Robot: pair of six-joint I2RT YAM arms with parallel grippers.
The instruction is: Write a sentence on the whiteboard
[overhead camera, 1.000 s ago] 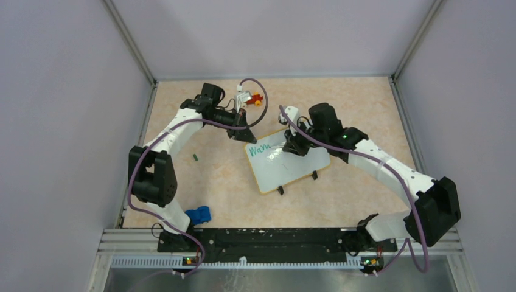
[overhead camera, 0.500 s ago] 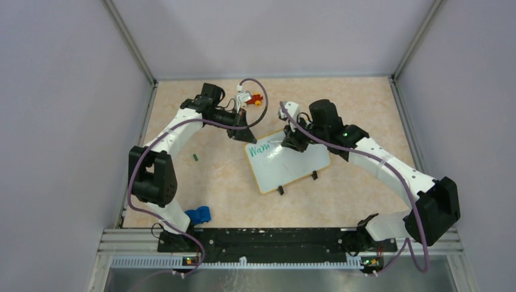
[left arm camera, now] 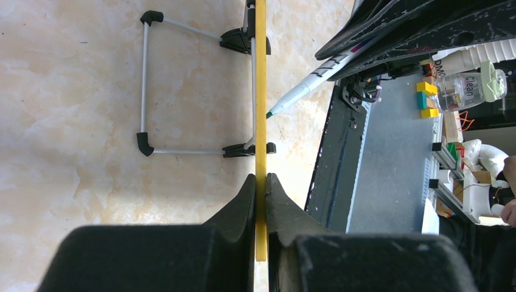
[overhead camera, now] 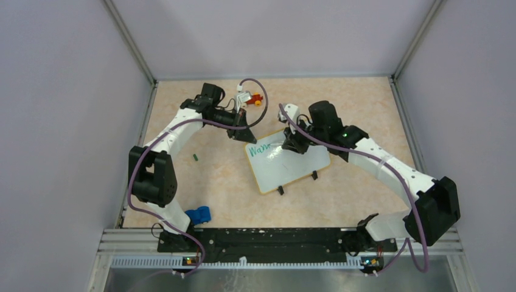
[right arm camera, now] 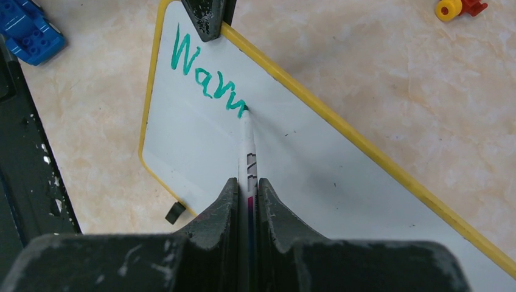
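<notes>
top view: the whiteboard (overhead camera: 295, 169) stands propped at a slant near the middle of the tabletop (overhead camera: 213, 182), its two black feet on the near side. the sentence (overhead camera: 260, 148), so far one short green word, sits in the board's far left corner. the left pincer (overhead camera: 242, 137) is at that same corner. the right pincer (overhead camera: 292, 146) is over the upper part of the white face, just right of the lettering. a blue toy (overhead camera: 198, 215) lies near the left arm's base, a red and yellow toy (overhead camera: 257, 99) lies near the far edge, and a small dark green piece (overhead camera: 196, 157) lies left of the board; all three are apart from it.

left wrist view: the board shows edge on as a thin yellow line. the left pincer is closed on this rim, one finger on each side. a wire stand (left arm camera: 146, 91) with black ends rests on the tabletop behind the board. a white marker (left arm camera: 310, 82) slants in from the right pincer, its green tip right at the board's face.

right wrist view: the right pincer is clamped on the marker's barrel. the tip touches the board at the end of the green word, which reads roughly "warn". the left pincer's fingers pinch the rim just above the first letter.
</notes>
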